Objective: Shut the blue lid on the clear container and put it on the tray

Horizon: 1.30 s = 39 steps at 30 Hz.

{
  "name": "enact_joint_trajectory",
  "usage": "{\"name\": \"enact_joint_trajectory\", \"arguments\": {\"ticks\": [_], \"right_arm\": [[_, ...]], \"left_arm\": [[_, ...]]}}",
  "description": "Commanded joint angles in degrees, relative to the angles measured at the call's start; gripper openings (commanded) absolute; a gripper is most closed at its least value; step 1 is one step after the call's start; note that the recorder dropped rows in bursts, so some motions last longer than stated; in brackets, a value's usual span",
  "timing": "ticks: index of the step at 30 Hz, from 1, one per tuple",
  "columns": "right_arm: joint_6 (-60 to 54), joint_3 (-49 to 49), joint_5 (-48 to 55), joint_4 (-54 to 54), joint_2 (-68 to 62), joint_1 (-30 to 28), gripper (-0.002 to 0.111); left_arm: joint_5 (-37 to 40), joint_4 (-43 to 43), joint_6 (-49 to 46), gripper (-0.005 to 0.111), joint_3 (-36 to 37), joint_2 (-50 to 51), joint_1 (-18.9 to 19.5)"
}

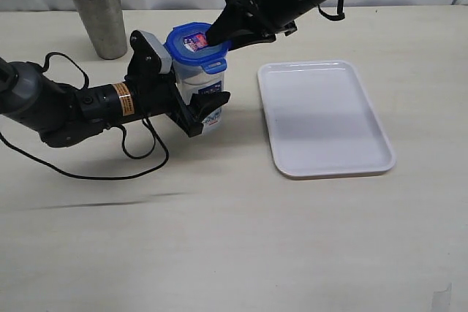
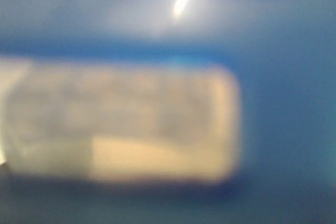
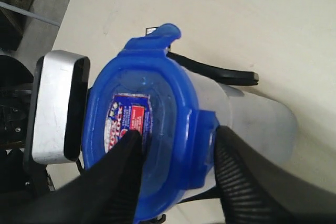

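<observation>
Blue lid [image 3: 142, 129] sits on top of the clear container [image 1: 199, 78], which stands upright on the table [image 1: 241, 239] just left of the tray [image 1: 329, 115], not yet on it. My left gripper [image 1: 207, 105] is clamped around the container's lower body from the left, which I judge braces it against downward pressure. My right gripper [image 3: 177, 132] reaches in from the far right, with one finger on the lid's sticker and the other outside a flap. I cannot tell whether it pinches or merely straddles the rim. One flap juts outward, so I judge the snaps are unfinished. My left wrist camera shows only blur.
</observation>
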<state>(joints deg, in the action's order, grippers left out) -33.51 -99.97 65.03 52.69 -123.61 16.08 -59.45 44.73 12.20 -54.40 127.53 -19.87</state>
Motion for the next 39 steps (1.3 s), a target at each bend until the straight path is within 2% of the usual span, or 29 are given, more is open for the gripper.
{"name": "enact_joint_trajectory", "arguments": {"ticks": [1,8,16,23,27,36,39], "right_arm": [[-1.33,1.74,4.93,-4.31,-2.87,2.66,0.029],[-1.89,0.66,4.93,-4.59,-2.49,1.78,0.045],[-3.40,-2.69,4.93,-5.40,0.38,1.78,0.052],[-3.40,-2.69,4.82,-13.30,4.88,1.78,0.052],[-4.85,-2.69,3.11,-13.08,7.48,1.78,0.052],[-9.06,-2.69,2.70,-12.46,12.87,2.00,0.052],[-18.54,-2.54,4.93,-12.46,13.59,2.06,0.052]], "left_arm": [[3.16,2.69,-1.66,0.000,-0.13,0.12,-1.06],[3.16,3.15,-1.66,0.000,-0.13,0.12,-1.06],[2.38,6.09,-0.29,0.000,-0.13,0.02,-0.95],[-2.21,16.65,7.46,0.000,-1.66,0.02,1.72],[-2.66,22.51,13.09,0.000,-3.67,0.02,2.51],[-3.64,24.16,13.60,0.000,-3.78,0.02,2.65],[-3.49,24.67,13.60,0.000,-3.78,0.02,2.65]]}}
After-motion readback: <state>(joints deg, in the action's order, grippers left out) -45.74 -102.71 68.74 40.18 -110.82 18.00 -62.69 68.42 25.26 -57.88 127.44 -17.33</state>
